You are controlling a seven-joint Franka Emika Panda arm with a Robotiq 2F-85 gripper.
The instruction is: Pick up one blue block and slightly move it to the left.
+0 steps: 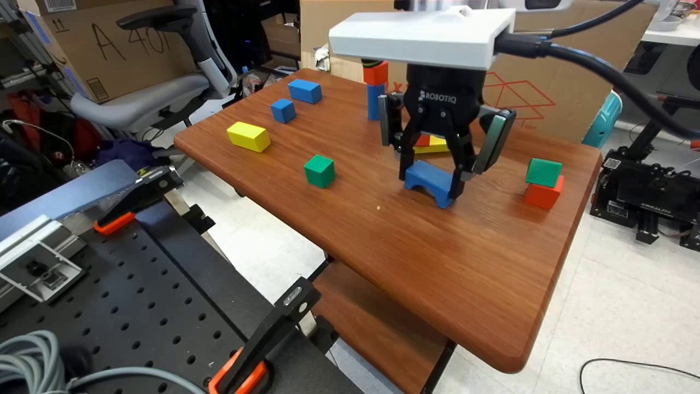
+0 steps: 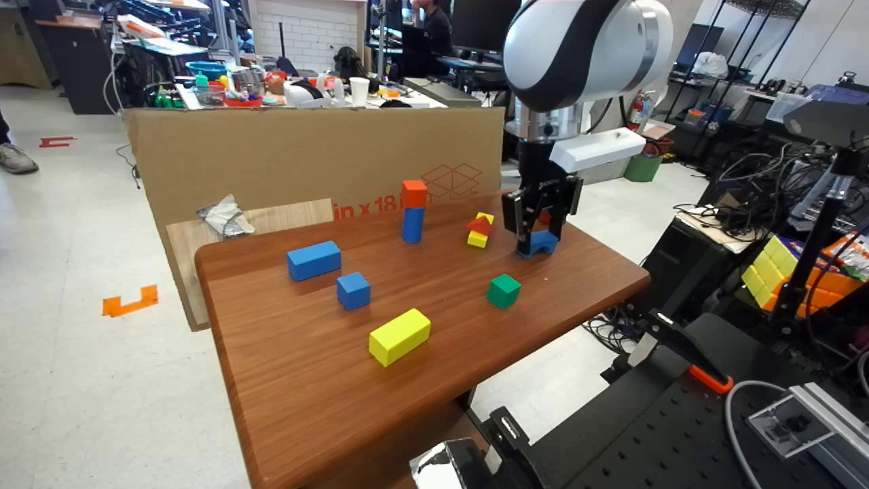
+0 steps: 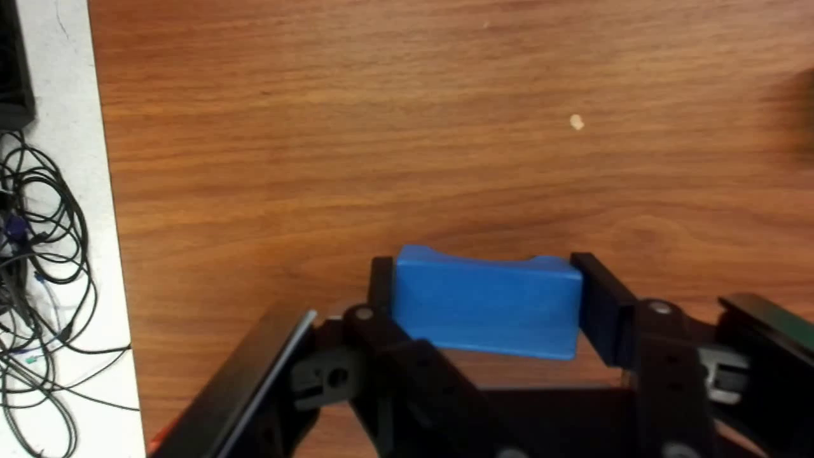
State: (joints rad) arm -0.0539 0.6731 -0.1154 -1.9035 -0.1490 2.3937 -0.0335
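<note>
A yellow block [image 2: 399, 337] and a green cube [image 2: 504, 291] rest on the table [image 2: 285, 387].

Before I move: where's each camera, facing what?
Exterior view: high beside the brown wooden table, looking down across it, black perforated bench lower left; claw shows.
Exterior view: high beside table, bench lower right, facing brown cardboard panel; claw, white arm show.
Wrist view: on the wrist, facing down; arched blue block, claw fingers show.
Both exterior views share table, claw, panel.
</note>
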